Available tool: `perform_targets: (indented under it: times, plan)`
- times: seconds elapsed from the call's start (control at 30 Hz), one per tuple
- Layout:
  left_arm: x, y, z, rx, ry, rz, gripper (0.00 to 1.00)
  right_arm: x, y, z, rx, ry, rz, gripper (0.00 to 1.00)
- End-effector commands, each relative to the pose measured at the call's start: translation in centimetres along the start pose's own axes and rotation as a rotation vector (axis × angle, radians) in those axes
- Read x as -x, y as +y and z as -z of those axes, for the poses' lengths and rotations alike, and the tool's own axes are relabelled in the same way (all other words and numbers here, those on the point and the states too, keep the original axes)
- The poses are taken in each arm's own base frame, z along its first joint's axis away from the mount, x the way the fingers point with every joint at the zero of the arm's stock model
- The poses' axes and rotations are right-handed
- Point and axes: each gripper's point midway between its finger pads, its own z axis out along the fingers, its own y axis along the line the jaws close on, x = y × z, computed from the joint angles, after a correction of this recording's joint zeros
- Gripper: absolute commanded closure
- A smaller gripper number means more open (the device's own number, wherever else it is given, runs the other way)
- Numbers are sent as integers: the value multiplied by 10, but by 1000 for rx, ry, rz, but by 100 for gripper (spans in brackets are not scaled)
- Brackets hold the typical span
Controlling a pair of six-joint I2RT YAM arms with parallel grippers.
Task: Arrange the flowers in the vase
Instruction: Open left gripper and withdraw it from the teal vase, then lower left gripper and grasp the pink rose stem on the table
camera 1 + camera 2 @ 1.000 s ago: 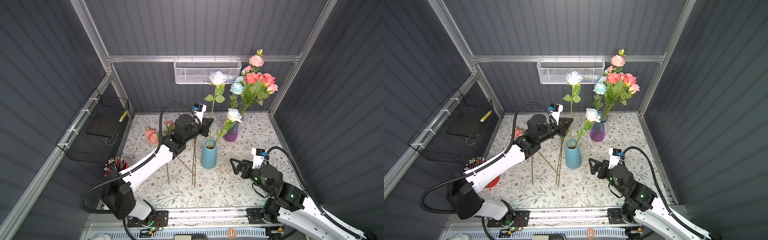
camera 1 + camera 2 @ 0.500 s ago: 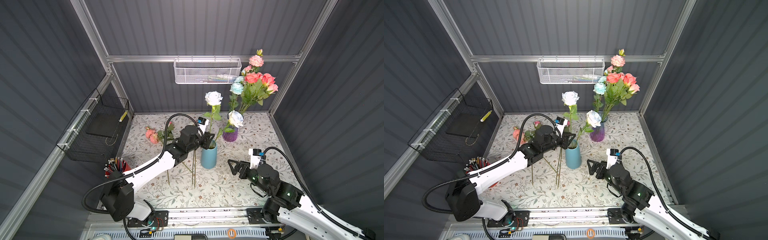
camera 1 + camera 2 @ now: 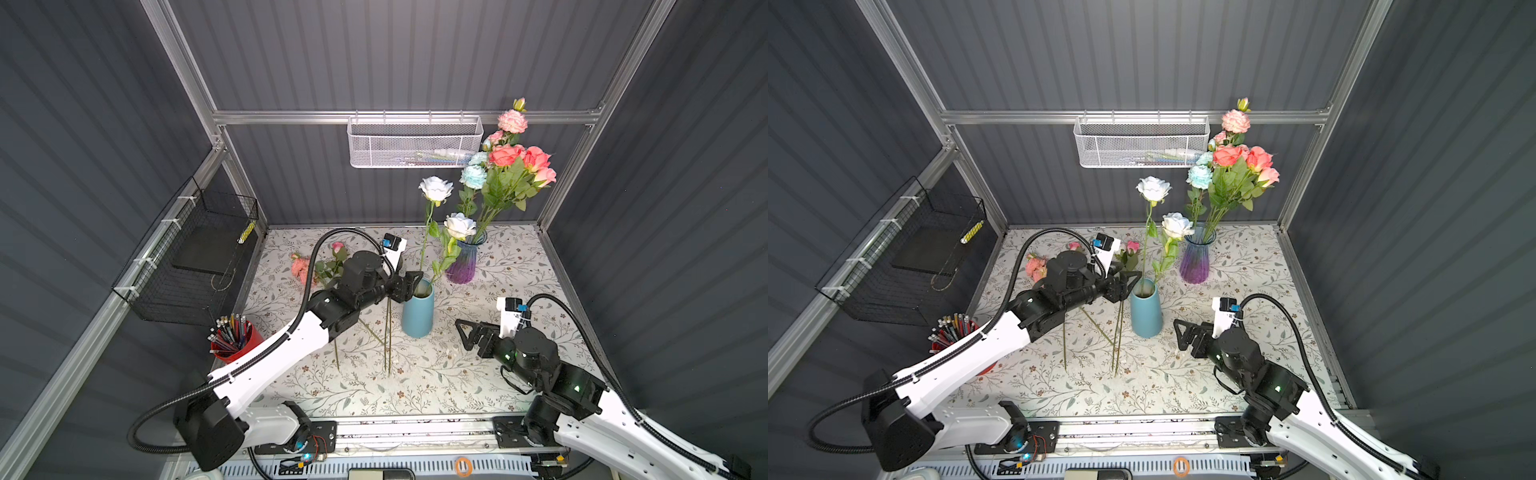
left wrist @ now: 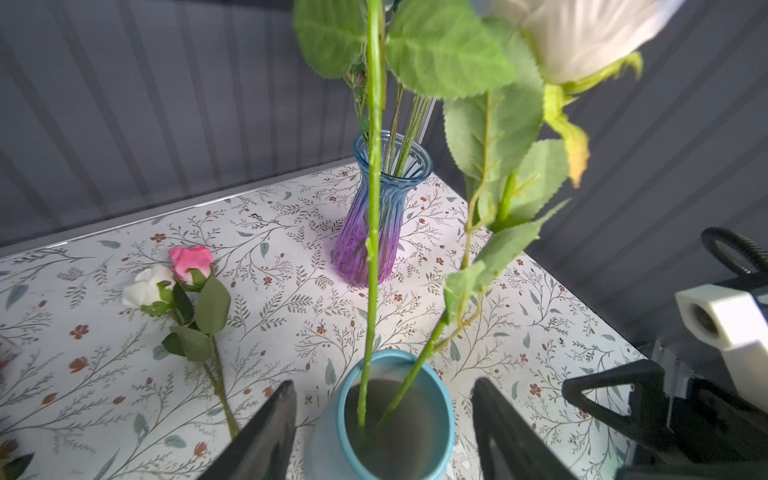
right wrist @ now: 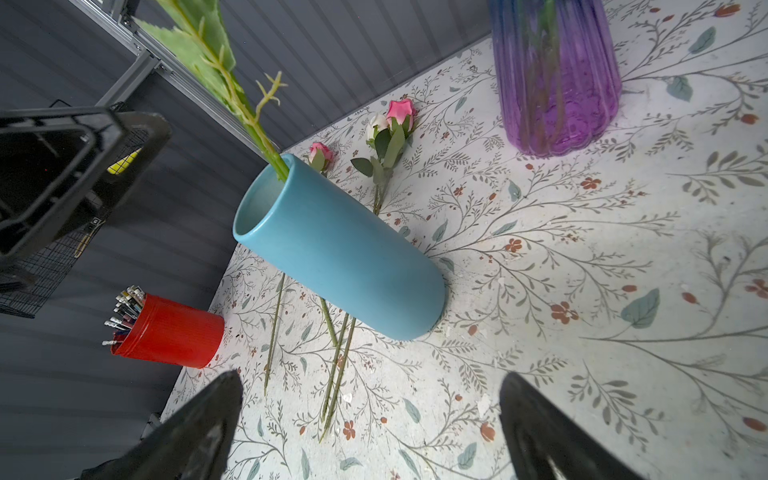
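A blue vase (image 3: 417, 309) (image 3: 1146, 309) stands mid-table with two white roses in it, a tall one (image 3: 435, 189) and a shorter one (image 3: 459, 226). My left gripper (image 3: 411, 282) (image 4: 384, 386) is open at the vase's rim (image 4: 446, 415); both stems (image 4: 370, 291) rise free between its fingers. Behind stands a purple glass vase (image 3: 461, 266) (image 5: 552, 79) with a bouquet of pink, coral and pale blue flowers (image 3: 509, 166). More flowers lie on the table: pink blooms (image 3: 300, 267), a pink and white pair (image 4: 174, 274), long stems (image 3: 388, 340). My right gripper (image 3: 462, 332) (image 5: 370, 378) is open and empty, right of the blue vase.
A red cup of pencils (image 3: 235, 338) stands at the left edge. A black wire basket (image 3: 195, 257) hangs on the left wall and a white mesh basket (image 3: 415, 141) on the back rail. The left gripper's fingers show close to the blue vase.
My left gripper came down with the tall white rose, set its stem into the blue vase and opened, letting it go. The right arm barely moved.
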Motion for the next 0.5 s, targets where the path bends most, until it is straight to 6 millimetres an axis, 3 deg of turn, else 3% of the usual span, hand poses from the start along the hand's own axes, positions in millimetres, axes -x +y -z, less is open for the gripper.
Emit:
perform_targets:
  times: [0.0,0.1,0.23,0.37,0.47]
  plan:
    - [-5,10,33,72,9,-35,31,6,4,1,8,-14,-3,3]
    - [-22,39,60,230,8,12,30,4,4,-2,-4,1,4,4]
    - [-76,98,100,550,32,164,28,1,8,-7,7,25,11,5]
    - [-132,126,128,719,96,284,26,-1,9,-13,-2,38,34,11]
    - [-159,135,136,785,184,297,26,0,10,-17,-6,36,37,18]
